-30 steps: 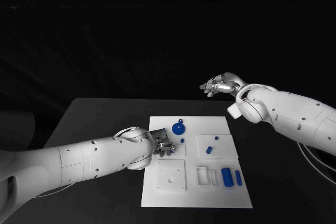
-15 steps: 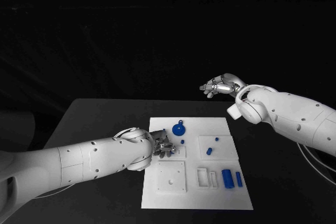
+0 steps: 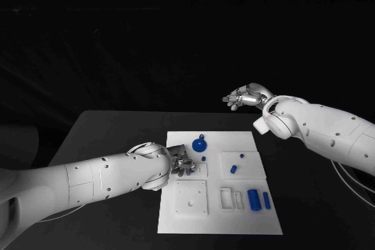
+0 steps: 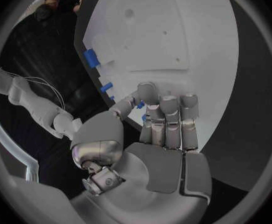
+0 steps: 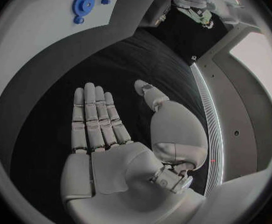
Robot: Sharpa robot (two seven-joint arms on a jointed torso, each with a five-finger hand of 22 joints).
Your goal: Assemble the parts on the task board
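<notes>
Your black table (image 3: 117,128) and what rests on it

You have a dark, matte top with one thing lying directly on it: the white task board (image 3: 219,217), set lengthwise in the middle, its long edges running away from you. Bare black surface shows to you on both sides of the board and in a band beyond its far edge, and the table's left rear corner is in sight

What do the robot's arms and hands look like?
Both arms are smooth, rounded white shells dotted with small dark screw holes. The left hand and right hand are shiny silver metal with jointed fingers. Thin pale cables hang beside the arms.
</notes>
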